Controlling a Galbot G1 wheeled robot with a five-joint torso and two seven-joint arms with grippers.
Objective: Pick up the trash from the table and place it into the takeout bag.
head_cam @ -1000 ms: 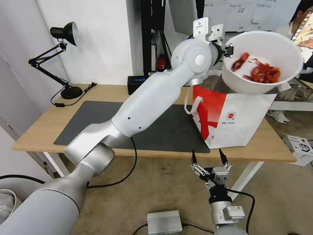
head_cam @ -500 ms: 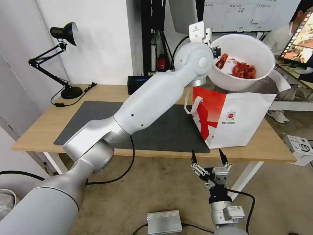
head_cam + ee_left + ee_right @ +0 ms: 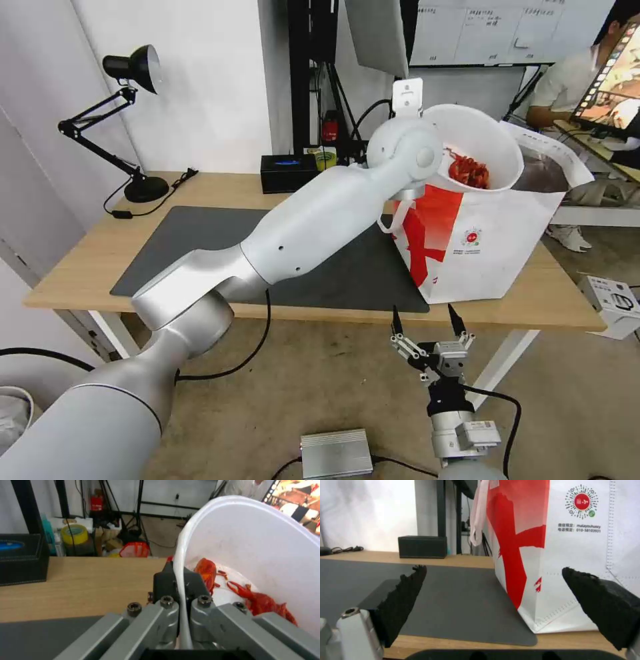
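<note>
From the head view, the left hand (image 3: 445,155) was reached high over the long light-wood worktop (image 3: 200,193), carrying the white round bowl of red shells (image 3: 490,143) tipped into the open mouth of the large boxy white takeout bag with a red side panel (image 3: 480,247). The bag stood on the worktop's right end, partly on the large dark grey rectangular mat (image 3: 200,240). The left wrist view gave what the head view could not: the dark fingers (image 3: 166,580) were clamped on the bowl's thin white rim, one inside and one outside, and the red crayfish shells (image 3: 256,600) lay heaped against the bowl's lower wall. A black tissue box (image 3: 21,558) sat on the wood behind.

The right hand (image 3: 427,323) hung low in front of the worktop's near edge, its black fingertips (image 3: 403,590) spread wide apart and holding nothing. Its wrist view faced the bag's side, where a round red logo ringed with dots (image 3: 582,502) stood above a line of Chinese characters, then "malayouhuocy" and "010-58103931". A white loop handle (image 3: 476,515) drooped beside the red panel.
</note>
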